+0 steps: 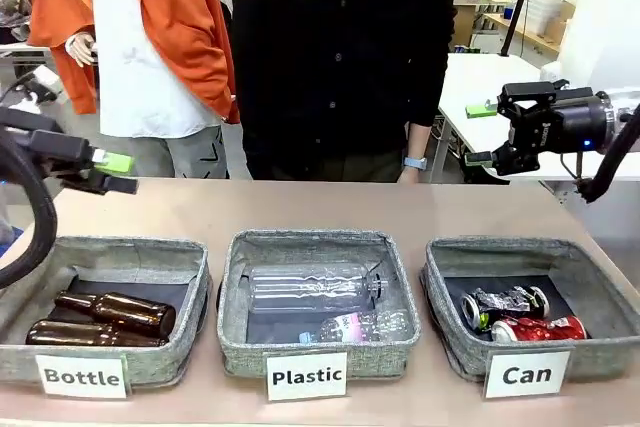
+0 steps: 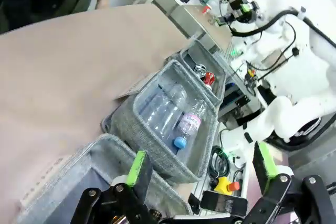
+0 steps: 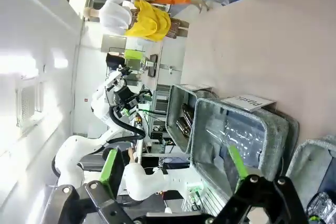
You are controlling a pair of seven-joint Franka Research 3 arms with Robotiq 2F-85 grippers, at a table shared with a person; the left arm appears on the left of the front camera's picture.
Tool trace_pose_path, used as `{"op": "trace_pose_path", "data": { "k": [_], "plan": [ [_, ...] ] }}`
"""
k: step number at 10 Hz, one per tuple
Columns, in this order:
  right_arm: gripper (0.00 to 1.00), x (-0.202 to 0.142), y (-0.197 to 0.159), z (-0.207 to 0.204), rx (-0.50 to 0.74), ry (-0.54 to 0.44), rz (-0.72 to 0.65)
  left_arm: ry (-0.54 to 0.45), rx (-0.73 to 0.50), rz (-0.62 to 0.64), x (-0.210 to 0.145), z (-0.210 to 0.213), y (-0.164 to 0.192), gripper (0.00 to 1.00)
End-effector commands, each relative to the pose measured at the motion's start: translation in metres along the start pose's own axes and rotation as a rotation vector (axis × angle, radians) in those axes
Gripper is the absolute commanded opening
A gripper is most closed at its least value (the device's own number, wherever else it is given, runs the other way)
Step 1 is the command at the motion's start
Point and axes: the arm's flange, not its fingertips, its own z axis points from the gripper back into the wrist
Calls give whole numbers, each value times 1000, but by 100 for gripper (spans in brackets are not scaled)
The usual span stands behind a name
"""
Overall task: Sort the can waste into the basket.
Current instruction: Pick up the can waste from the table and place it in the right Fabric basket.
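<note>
The can waste lies in the basket (image 1: pixel 448 287) behind the white "Can" card at the table's right. A crushed black and silver can (image 1: pixel 503 304) lies behind a red can (image 1: pixel 538 328) on the dark floor. My right gripper (image 1: pixel 497 127) hangs open and empty high above the table's far right, well behind that basket. At the far left, above the table edge, my left gripper (image 1: pixel 122 173) is also open and empty. The left wrist view shows its fingers (image 2: pixel 137 169) spread, with the red can (image 2: pixel 209 77) far off. The right wrist view shows spread fingers (image 3: pixel 237 162), with the can basket off to the right.
A "Plastic" basket (image 1: pixel 235 327) in the middle holds clear bottles. A "Bottle" basket (image 1: pixel 190 272) at the left holds brown glass bottles. A person in black stands at the far side, one hand (image 1: pixel 409 173) at the table's edge. The tabletop (image 1: pixel 320 207) behind the baskets is bare.
</note>
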Motion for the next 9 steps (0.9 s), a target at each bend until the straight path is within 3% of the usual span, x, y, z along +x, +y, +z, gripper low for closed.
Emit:
{"op": "trace_pose_path", "data": {
  "k": [1,9],
  "plan": [
    [100,-5,-2,-1,6,7,-6,31,5,-47,10,-10,-14,100],
    [100,-5,-2,-1,6,7,-6,31,5,-47,10,-10,-14,100]
  ]
}}
